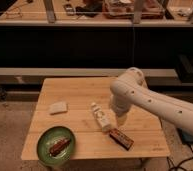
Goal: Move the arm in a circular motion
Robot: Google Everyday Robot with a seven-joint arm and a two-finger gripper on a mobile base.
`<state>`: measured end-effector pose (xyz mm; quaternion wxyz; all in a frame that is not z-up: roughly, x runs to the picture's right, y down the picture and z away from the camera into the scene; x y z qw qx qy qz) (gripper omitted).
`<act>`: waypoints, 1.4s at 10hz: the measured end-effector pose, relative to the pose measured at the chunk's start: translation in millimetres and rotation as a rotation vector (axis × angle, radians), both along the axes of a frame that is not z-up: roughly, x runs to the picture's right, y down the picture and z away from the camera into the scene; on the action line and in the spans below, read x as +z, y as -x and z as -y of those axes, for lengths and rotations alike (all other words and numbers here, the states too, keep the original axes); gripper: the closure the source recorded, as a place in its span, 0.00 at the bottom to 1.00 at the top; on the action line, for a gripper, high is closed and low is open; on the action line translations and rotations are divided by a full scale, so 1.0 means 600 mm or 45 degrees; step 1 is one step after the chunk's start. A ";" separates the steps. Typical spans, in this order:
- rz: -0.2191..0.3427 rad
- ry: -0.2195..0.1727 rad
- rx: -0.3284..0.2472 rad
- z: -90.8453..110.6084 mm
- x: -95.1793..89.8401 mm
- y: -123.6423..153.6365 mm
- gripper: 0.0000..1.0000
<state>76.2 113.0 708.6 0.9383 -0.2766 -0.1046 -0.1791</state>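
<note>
Camera view: my arm (155, 102), stiff and bulky, nothing to grasp, reaches from the right across the wooden table (80, 90); gripper (121, 120) hangs just beside the white bottle (100, 116), finger state indeterminable.

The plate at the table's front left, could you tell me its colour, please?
Green plate, camera view; end effector hangs mid-table.

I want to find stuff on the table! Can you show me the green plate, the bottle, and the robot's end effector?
Plate (44, 144): camera view, bare green rim on its left side.
Bottle (101, 117): camera view, middle of its white body, lying flat.
End effector (121, 120): camera view, beige tip of the arm, pointing down beside the bottle.
</note>
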 end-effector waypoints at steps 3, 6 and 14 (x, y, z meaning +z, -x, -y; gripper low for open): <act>0.145 -0.135 0.004 0.116 0.039 0.054 0.35; 0.097 -0.286 0.096 0.230 0.075 -0.021 0.35; -0.505 -0.336 0.461 0.196 0.124 -0.452 0.35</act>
